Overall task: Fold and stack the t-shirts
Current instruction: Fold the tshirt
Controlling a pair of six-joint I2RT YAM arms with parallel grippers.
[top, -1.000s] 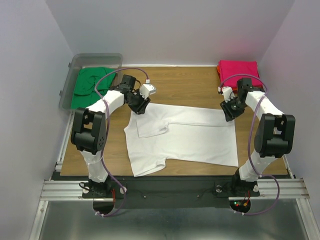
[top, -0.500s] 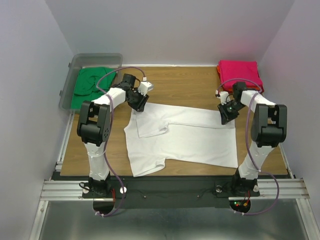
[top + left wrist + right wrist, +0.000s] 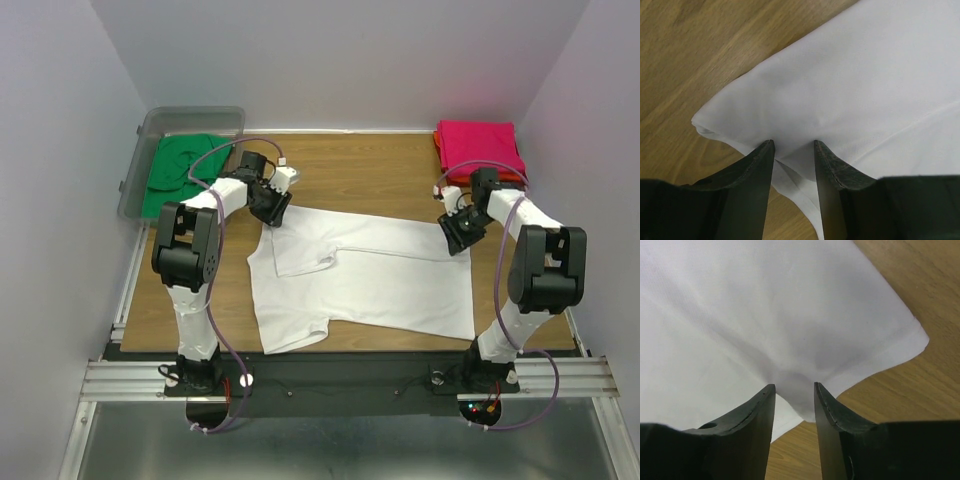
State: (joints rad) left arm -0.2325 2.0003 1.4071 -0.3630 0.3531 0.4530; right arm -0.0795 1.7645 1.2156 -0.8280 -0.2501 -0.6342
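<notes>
The white t-shirt [image 3: 370, 285] lies spread across the wooden table, with its far left part folded over. My left gripper [image 3: 272, 214] is down on the shirt's far left corner. In the left wrist view the gripper [image 3: 792, 145] is open over the white cloth [image 3: 865, 75]. My right gripper [image 3: 456, 240] is down on the far right corner. In the right wrist view the gripper [image 3: 794, 386] is open over white cloth [image 3: 765, 305] near the hem. The magenta shirt [image 3: 478, 142] lies folded at the back right, with a red-orange edge under it. The green shirt [image 3: 180, 170] lies in the bin.
The clear grey plastic bin [image 3: 192, 118] stands at the back left, just off the table. Grey walls close in the left, back and right sides. Bare wood [image 3: 360, 165] shows behind the white shirt, between the two arms.
Both arms have shifted slightly and settled lower onto the shirt's far corners. The left wrist has turned. The shirt has barely moved.
</notes>
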